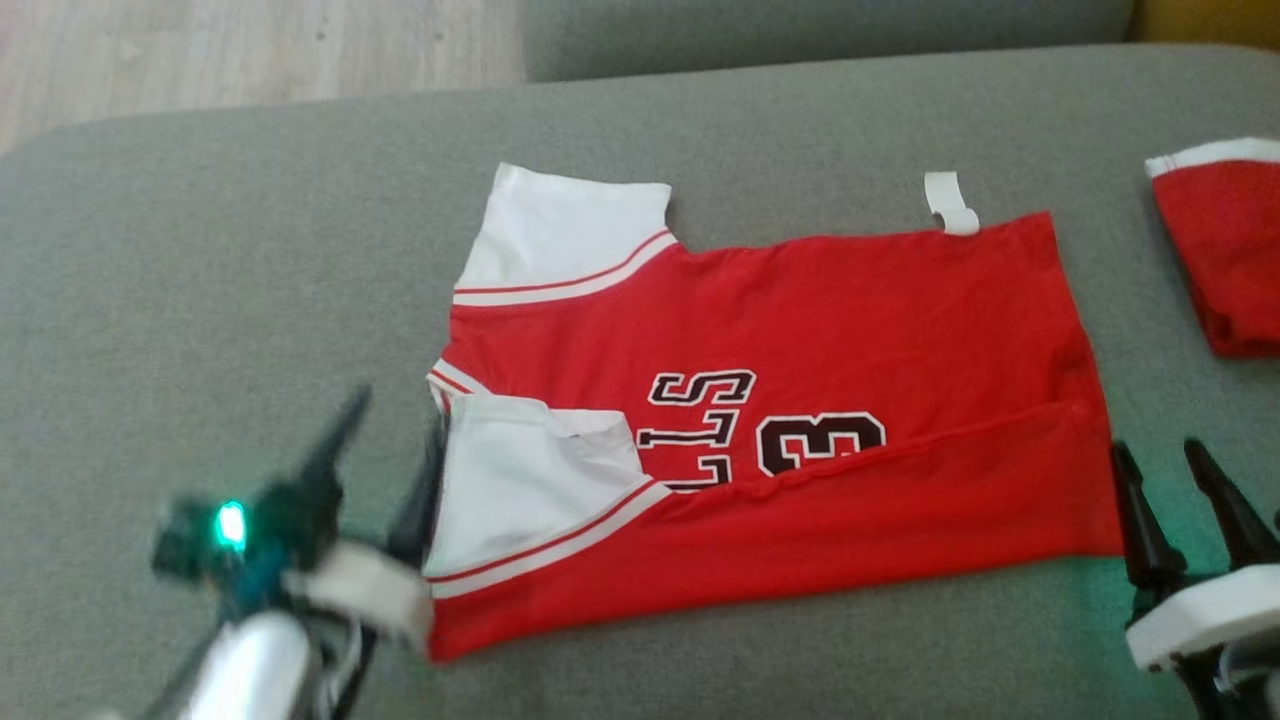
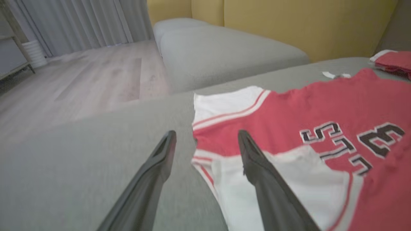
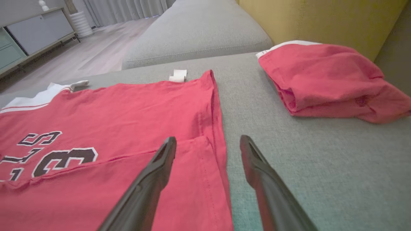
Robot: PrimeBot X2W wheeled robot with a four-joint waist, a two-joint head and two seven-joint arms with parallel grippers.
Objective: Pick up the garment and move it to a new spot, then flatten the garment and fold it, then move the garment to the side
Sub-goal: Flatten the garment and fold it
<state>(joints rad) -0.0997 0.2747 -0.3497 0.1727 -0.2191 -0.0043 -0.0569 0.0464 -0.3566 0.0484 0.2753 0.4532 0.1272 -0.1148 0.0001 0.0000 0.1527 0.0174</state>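
Two tools flank a red jersey (image 1: 850,320) that lies spread on a grey sofa cushion (image 1: 200,300), its near long edge folded over the body so that the flap covers part of the print. What can be read of the black, white-edged print is an "S" above one whole "L" and the top of another, and beside them a large "3"; the fold hides the rest. A small white tag (image 1: 950,203) sticks out at the far hem corner and looks blank. The left tool (image 1: 395,420) is blurred in the head view and sits at the collar end beside the folded white sleeve (image 1: 520,490), fingers spread and holding nothing. Its own camera shows one finger over bare cushion and the other over the sleeve, and also takes in a wooden floor (image 2: 80,83), grey curtains (image 2: 80,22) and a yellow backrest (image 2: 305,25). The right tool (image 1: 1158,450) is released too, just off the hem corner. Its own camera shows one finger above the folded flap and the other above the cushion. That view shows all of a second red garment (image 3: 327,80), folded with a white band at one end and lying apart from the jersey, where the head view cuts it off at the edge.
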